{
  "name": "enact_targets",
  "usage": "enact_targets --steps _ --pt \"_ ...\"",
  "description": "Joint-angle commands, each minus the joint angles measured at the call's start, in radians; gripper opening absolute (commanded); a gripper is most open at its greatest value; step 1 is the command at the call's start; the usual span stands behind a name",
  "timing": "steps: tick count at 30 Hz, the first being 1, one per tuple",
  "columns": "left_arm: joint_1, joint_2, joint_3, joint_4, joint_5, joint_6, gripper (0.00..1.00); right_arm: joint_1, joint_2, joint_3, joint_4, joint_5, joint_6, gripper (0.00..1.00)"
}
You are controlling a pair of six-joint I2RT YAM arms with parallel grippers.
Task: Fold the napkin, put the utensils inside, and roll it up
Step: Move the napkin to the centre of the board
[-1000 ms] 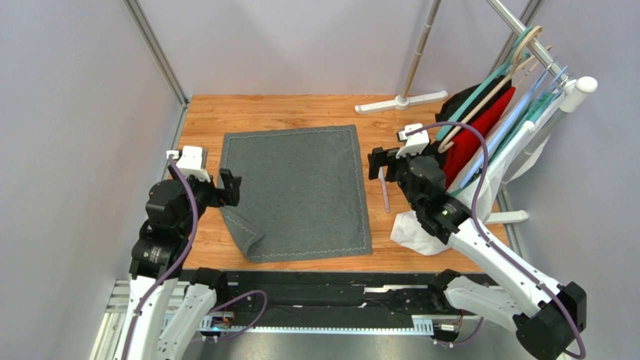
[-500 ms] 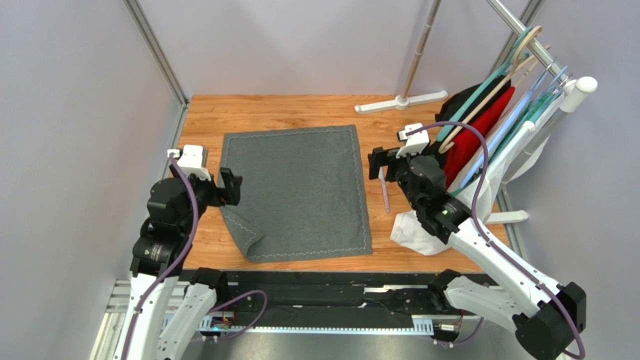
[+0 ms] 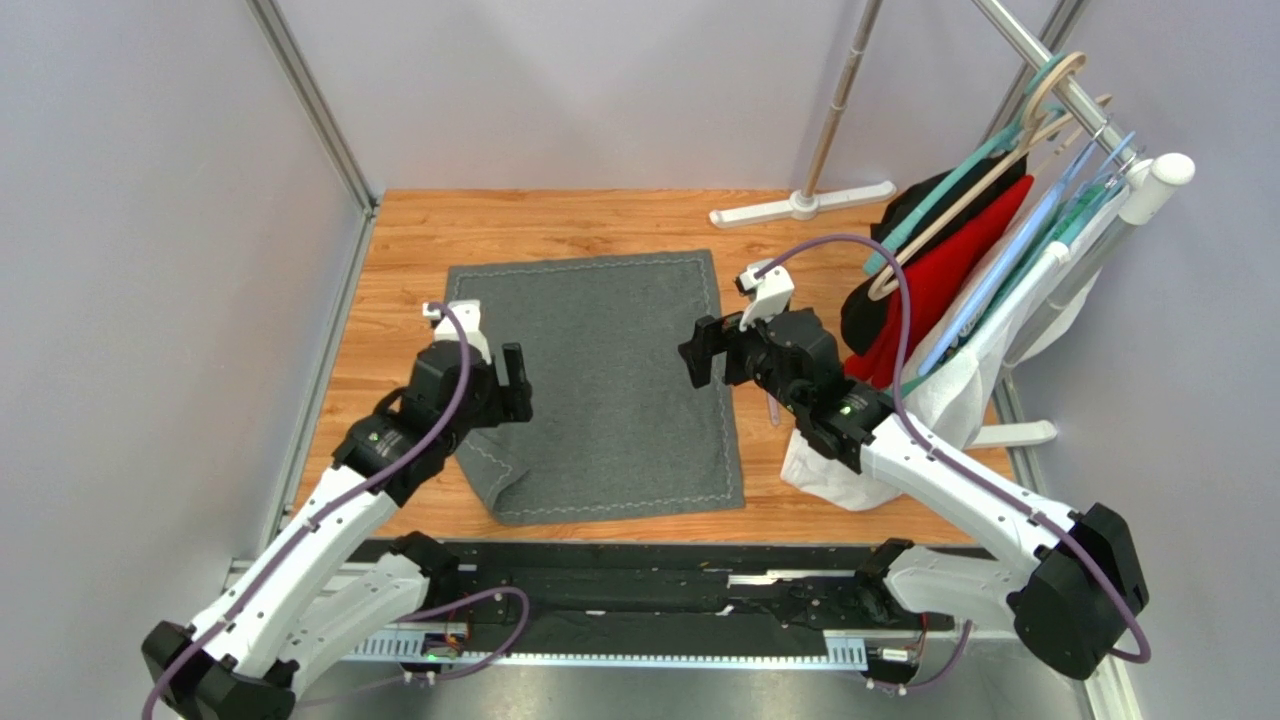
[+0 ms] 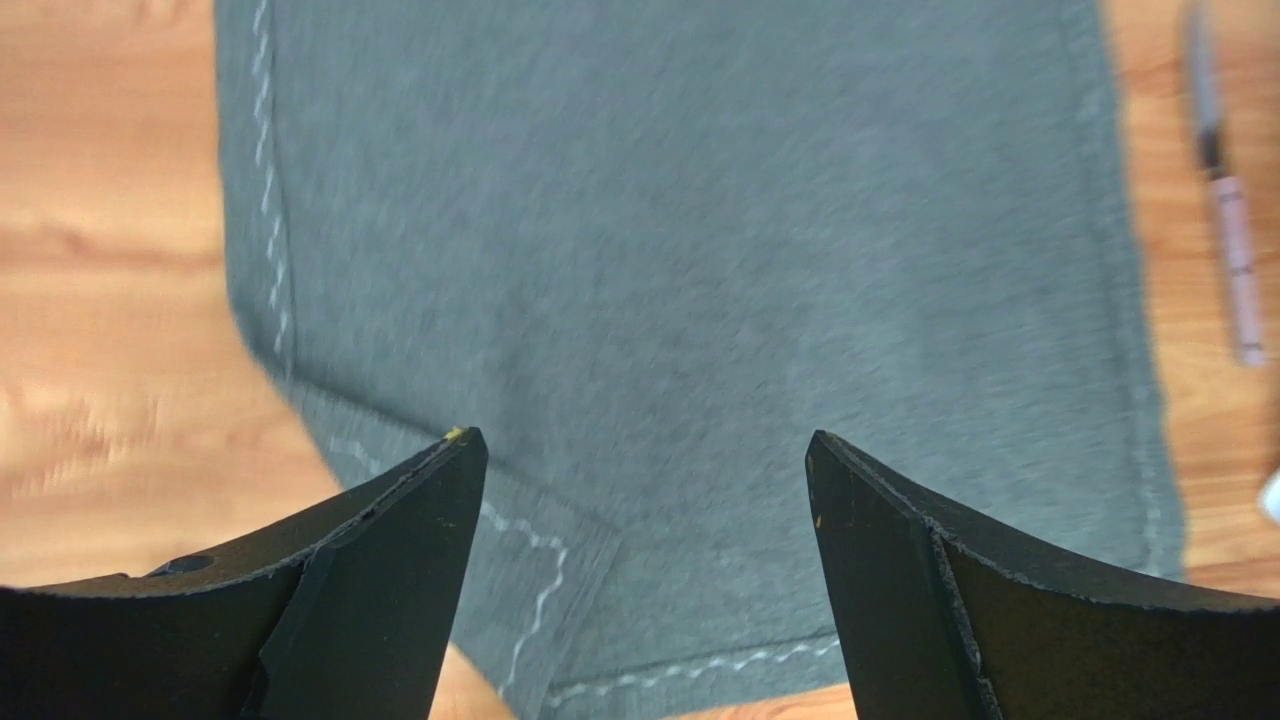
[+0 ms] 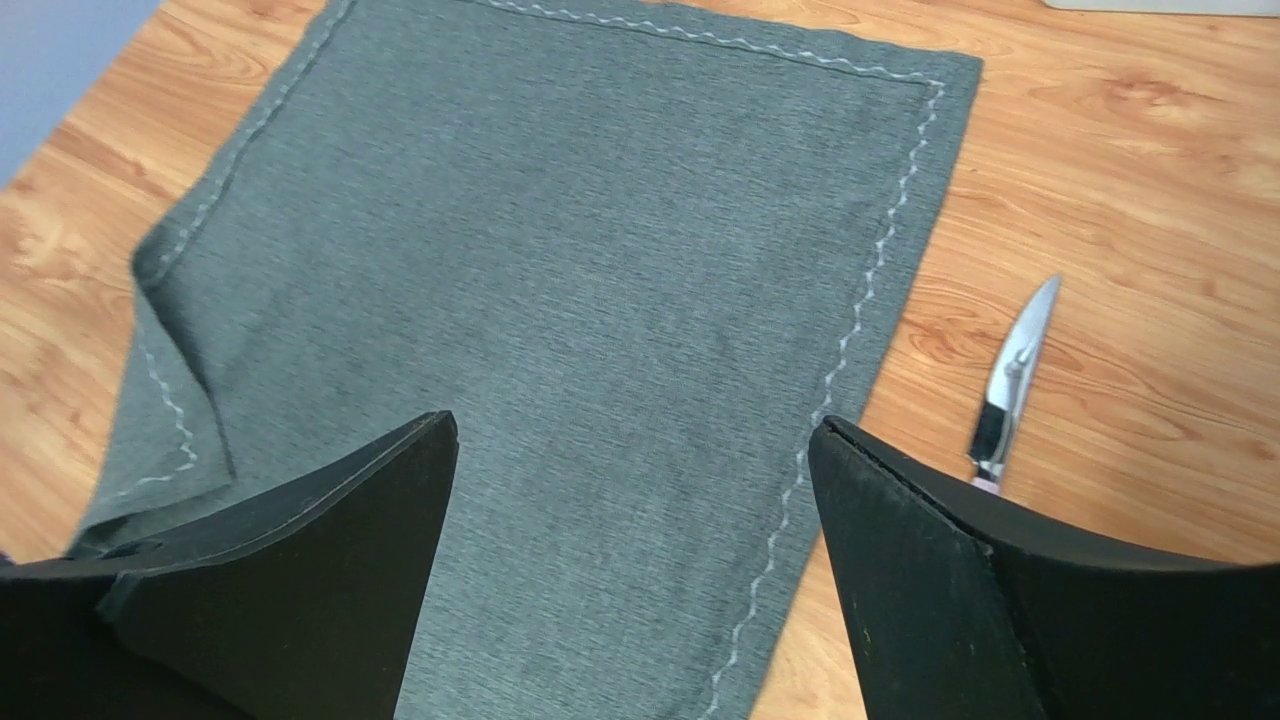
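napkin (image 3: 616, 375) flat, one corner flipped | left claw (image 4: 643, 438) apart, over it | right claw (image 5: 631, 425) apart | utensil (image 5: 1010, 387) beside napkin

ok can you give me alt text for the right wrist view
A dark grey napkin with pale stitched edges lies on a wooden table, one corner at the left folded over. A knife lies on the wood just right of it, not touching. The right arm's black fingers frame the bottom, wide open and empty.
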Motion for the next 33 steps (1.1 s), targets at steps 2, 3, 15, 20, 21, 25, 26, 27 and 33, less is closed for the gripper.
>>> enact_targets --steps 2,3,15,20,21,25,26,27,33 --pt "-0.058 0.054 -0.066 -0.159 -0.225 -0.180 0.88 0.000 -0.005 0.025 0.056 -0.027 0.073 0.92" --pt "-0.060 0.103 -0.076 -0.173 -0.228 -0.223 0.87 0.002 -0.005 0.025 0.051 -0.024 0.076 0.92" --pt "-0.016 0.437 0.001 0.177 -0.135 -0.171 0.94 0.003 0.223 0.129 -0.018 -0.094 0.127 0.91" --pt "0.102 0.566 0.064 0.321 -0.043 -0.148 0.95 0.035 0.354 0.198 -0.054 -0.082 0.127 0.89" --pt "0.115 0.585 0.065 0.342 -0.020 -0.145 0.95 0.040 0.374 0.203 -0.054 -0.084 0.130 0.89" --pt "0.161 0.655 0.076 0.448 0.020 -0.121 0.96 0.043 0.478 0.244 -0.053 -0.085 0.155 0.89" --pt "0.185 0.677 0.084 0.462 0.040 -0.122 0.95 0.045 0.522 0.268 -0.053 -0.087 0.167 0.89" --pt "0.195 0.715 0.088 0.474 0.071 -0.125 0.96 0.045 0.542 0.285 -0.056 -0.087 0.168 0.89" --pt "0.247 0.830 0.128 0.528 0.166 -0.141 0.95 0.043 0.697 0.410 -0.113 -0.055 0.173 0.89"
